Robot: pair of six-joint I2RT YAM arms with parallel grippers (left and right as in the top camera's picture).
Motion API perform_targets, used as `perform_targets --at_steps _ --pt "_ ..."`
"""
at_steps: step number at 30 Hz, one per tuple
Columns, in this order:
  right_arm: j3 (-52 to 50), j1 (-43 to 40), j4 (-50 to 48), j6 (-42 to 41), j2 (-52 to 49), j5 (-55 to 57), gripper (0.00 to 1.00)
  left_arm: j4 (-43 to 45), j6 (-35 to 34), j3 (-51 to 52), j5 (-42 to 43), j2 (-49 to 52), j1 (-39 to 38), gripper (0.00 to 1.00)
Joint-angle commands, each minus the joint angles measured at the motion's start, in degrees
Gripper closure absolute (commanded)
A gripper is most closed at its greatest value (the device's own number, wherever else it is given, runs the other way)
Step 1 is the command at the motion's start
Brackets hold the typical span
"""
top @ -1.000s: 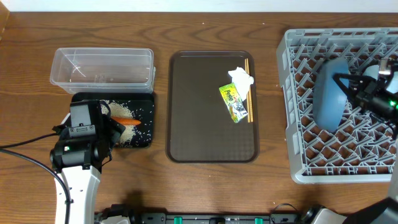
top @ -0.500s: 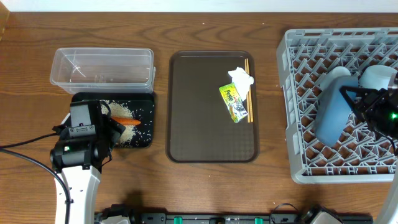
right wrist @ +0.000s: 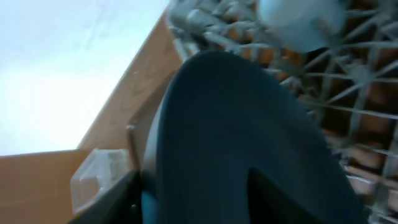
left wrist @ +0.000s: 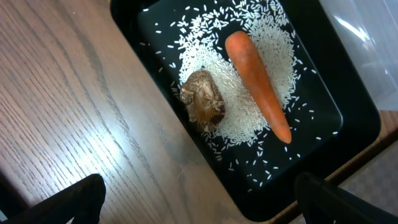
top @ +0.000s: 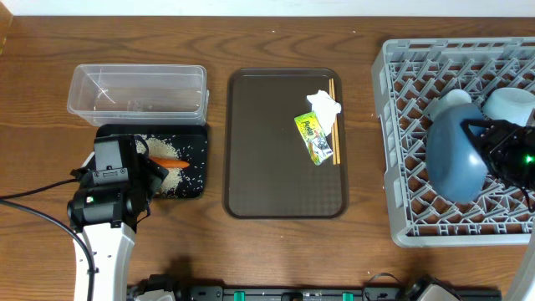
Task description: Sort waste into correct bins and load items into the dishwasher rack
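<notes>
Right wrist view: the dark-blue plate (right wrist: 249, 124) fills most of the frame and is blurred. Dark finger shapes show at the bottom edge, but their contact with the plate cannot be made out. Whether the right gripper (top: 493, 150) is gripping or released cannot be told.

Overhead view: the plate stands tilted on edge among the pegs of the dishwasher rack (top: 401, 226), near the middle of its visible part. It covers part of a pale object (top: 447, 102) behind its upper rim, and that object cannot be identified. A pale cup (top: 510, 104) sits near the rack's far right corner. The right arm is cut off by the frame's right edge. Its gripper is at the plate's right rim.

The left arm rises from the table's (top: 251, 251) near edge and covers the left end of the black tray (top: 196, 134). The left gripper (left wrist: 199, 202) points down over the tray's near left corner, fingers (left wrist: 62, 199) spread wide and holding nothing.

In the black tray lie loose rice (left wrist: 211, 37), a carrot (left wrist: 258, 87) and a brown food lump (left wrist: 203, 99), the lump just left of the carrot. The clear tub (top: 138, 92) adjoins the tray's far edge.

On the brown serving tray (top: 267, 167), toward its far right corner, lie crumpled tissue (top: 324, 104), a green-yellow wrapper (top: 313, 138) and chopsticks (top: 333, 117), the wrapper partly over the chopsticks.
</notes>
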State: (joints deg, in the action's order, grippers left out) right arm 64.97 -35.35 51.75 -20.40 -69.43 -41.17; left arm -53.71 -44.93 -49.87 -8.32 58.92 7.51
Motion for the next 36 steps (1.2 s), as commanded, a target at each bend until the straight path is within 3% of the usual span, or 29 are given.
perform_targets --at_steps 1,16,19,24,27,36 --pt "-1.0 -0.4 0.6 0.7 -0.7 7.0 0.49 -0.2 0.8 -0.7 -0.7 -0.2 0.3 0.02" --pt "6.1 -0.3 6.7 -3.2 1.6 28.6 0.47 -0.2 0.8 -0.7 -0.7 -0.2 0.3 0.02" --pt "7.4 -0.3 8.2 -3.4 1.6 31.6 0.22 -0.2 0.8 -0.7 -0.7 -0.2 0.3 0.02" --pt "7.5 -0.3 9.0 -3.3 1.4 32.0 0.18 -0.2 0.8 -0.7 -0.7 -0.2 0.3 0.02" --pt "7.5 -0.3 9.2 -3.3 1.2 32.0 0.02 -0.2 0.8 -0.7 -0.7 -0.2 0.3 0.02" --pt "7.5 0.0 9.4 -2.2 1.5 31.3 0.01 -0.2 0.8 -0.7 -0.7 -0.2 0.3 0.02"
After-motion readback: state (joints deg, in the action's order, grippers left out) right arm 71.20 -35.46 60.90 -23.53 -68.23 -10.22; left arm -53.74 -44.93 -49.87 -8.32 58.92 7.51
